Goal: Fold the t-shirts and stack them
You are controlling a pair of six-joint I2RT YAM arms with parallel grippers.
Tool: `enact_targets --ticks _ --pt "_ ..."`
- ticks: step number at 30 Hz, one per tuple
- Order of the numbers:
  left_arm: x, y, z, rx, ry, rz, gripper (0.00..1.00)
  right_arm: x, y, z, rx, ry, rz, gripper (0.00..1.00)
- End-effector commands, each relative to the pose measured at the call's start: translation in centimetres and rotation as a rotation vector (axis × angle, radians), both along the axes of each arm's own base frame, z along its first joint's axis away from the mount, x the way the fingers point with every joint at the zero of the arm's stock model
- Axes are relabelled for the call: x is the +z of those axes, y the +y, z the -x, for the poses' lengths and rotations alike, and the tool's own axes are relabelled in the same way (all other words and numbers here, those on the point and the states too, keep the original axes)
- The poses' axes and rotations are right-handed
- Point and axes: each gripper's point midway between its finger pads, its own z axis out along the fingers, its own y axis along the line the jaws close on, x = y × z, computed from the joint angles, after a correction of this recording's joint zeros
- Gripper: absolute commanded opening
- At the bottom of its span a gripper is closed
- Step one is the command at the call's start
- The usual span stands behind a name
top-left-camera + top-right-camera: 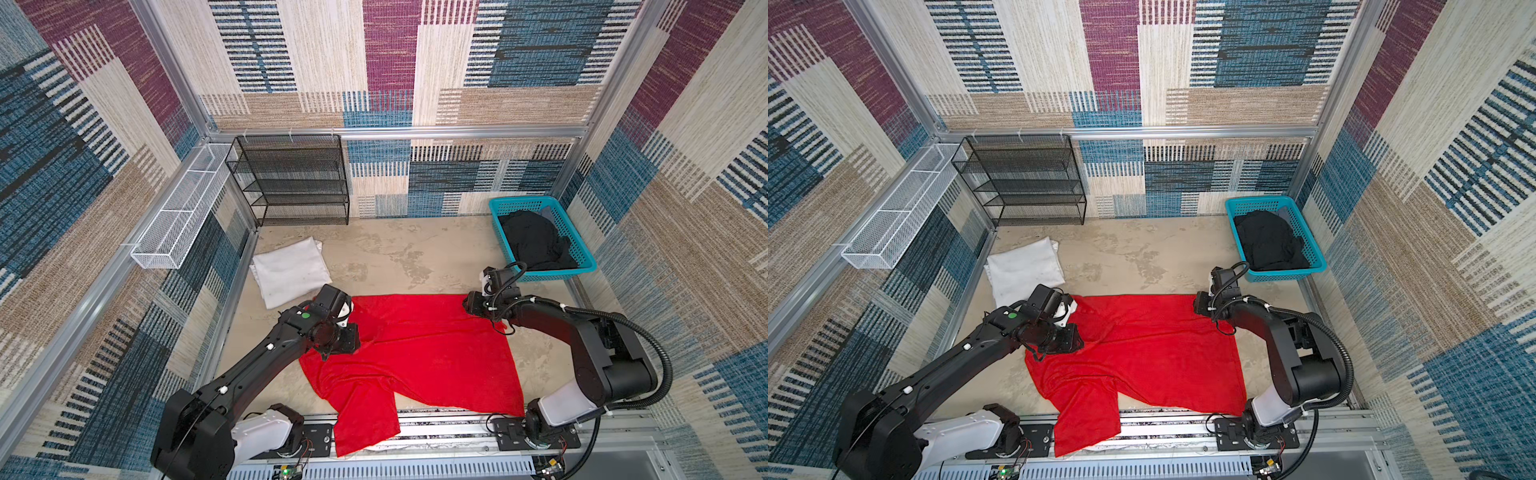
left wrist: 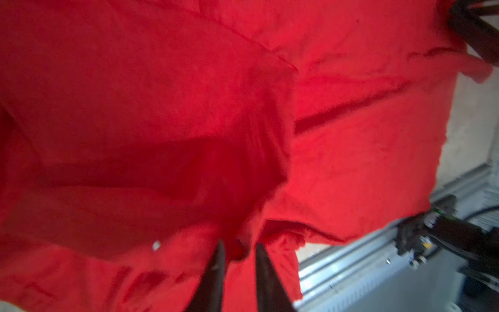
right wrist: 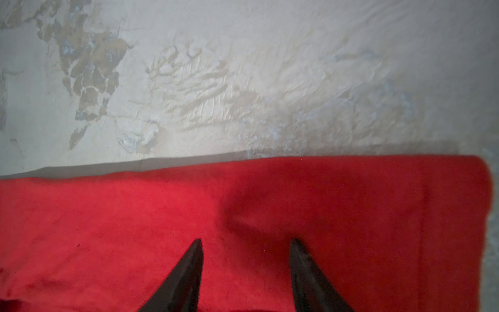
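Red t-shirt (image 1: 436,345) lies spread, near end rumpled: flattening step, I think. Left gripper (image 2: 239,243) and right gripper (image 3: 246,240) have jaws apart; next, pinch its edges.

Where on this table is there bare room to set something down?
The widest bare patch of table lies beyond the red t-shirt, between the white t-shirt and the teal basket, in front of the black rack. A narrower strip runs right of the red t-shirt. The near edge is crowded: red cloth drapes over the rail.
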Motion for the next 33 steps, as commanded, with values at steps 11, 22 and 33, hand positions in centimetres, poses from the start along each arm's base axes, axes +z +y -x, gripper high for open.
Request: enact_targets --ticks 11,22,33 --pt "0.9 7.3 -9.1 0.305 -0.246 -0.281 0.44 0.8 -0.4 -1.0 -0.015 -0.027 0.027 0.54" --pt "-2.5 12.2 -17.3 0.519 -0.223 -0.261 0.45 0.8 -0.4 -1.1 0.002 -0.017 0.044 0.55" --pt "-5.3 10.5 -19.7 0.516 -0.143 -0.178 0.34 0.3 -0.6 -1.4 0.000 -0.002 0.060 0.55"
